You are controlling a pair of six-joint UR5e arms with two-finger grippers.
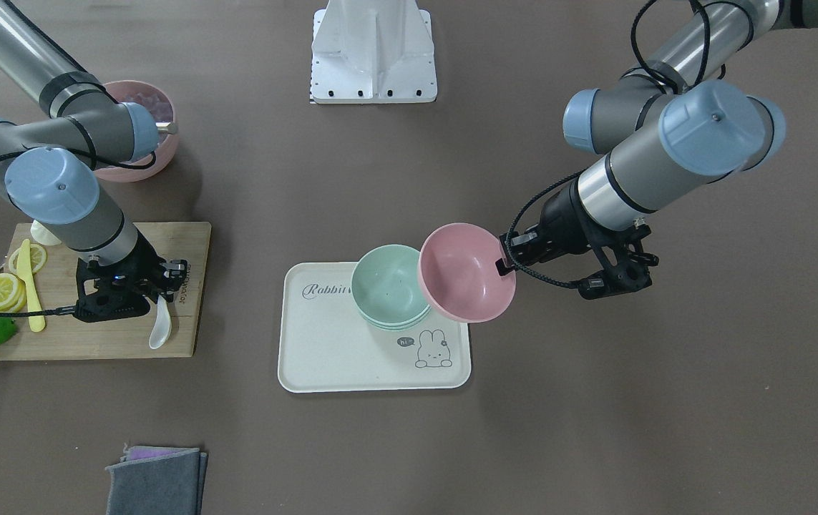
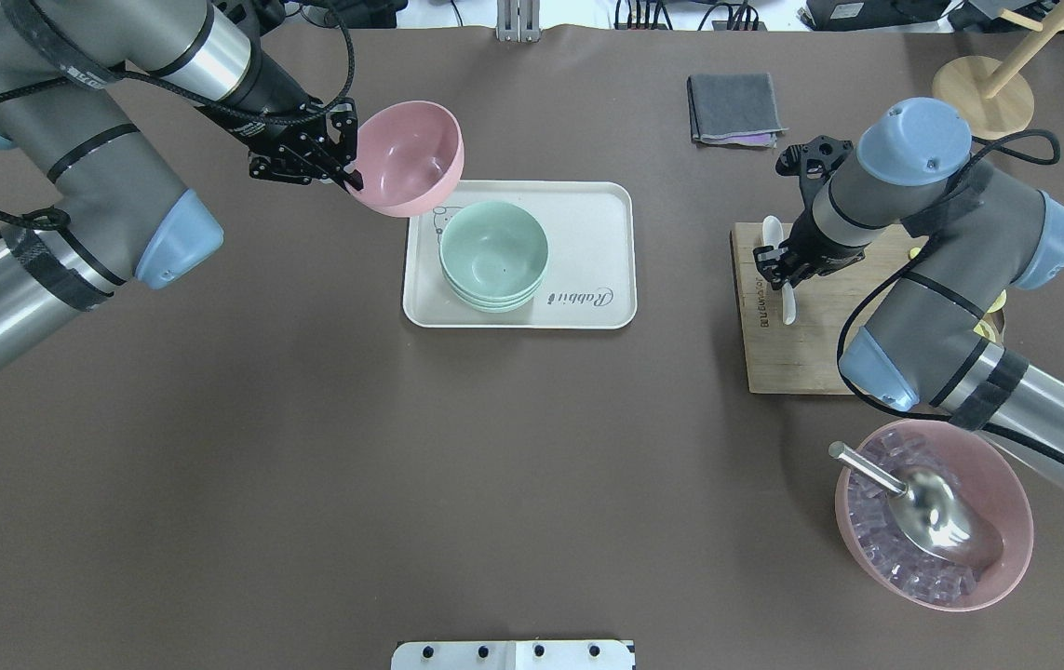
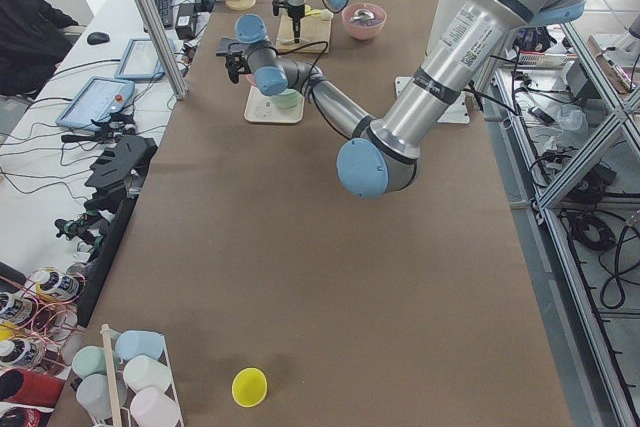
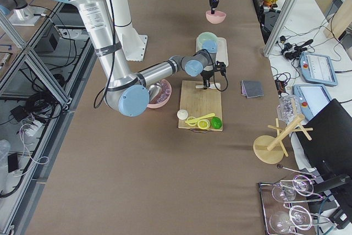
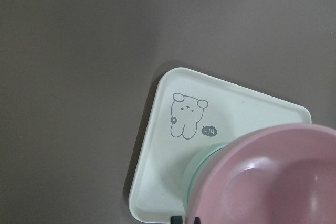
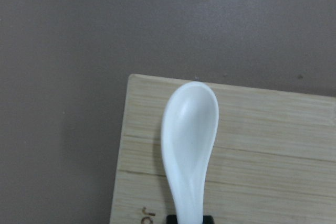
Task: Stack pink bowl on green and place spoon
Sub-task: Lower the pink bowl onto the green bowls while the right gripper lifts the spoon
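**Two thin grips, two ways to lose the load**

The left hand (image 2: 346, 173) is closed on one edge of the pink bowl (image 2: 406, 158), holding it in the air, tilted, with its far side over the corner of the tray (image 2: 587, 219) and just beside the green bowls (image 2: 492, 253). It is not yet over the middle of the stack. A pinch on one side of the rim is the main risk. If the bowl comes down this tilted or off-centre, its low edge probably catches the top green rim. It may then twist in the fingers, shove the stack across the tray, or tip off onto the surface (image 2: 308, 419) when let go.

The right hand (image 2: 778, 265) stands over the cutting board (image 2: 792, 358), and its fingers are still closing on the handle end of the spoon (image 6: 189, 140). The wrist view cuts off the contact, so the hold will be hard to confirm. The spoon is glossy and its handle short, so it may swivel or slide out on lifting. Only the left arm is at the tray, so crowding there is not a hazard now.
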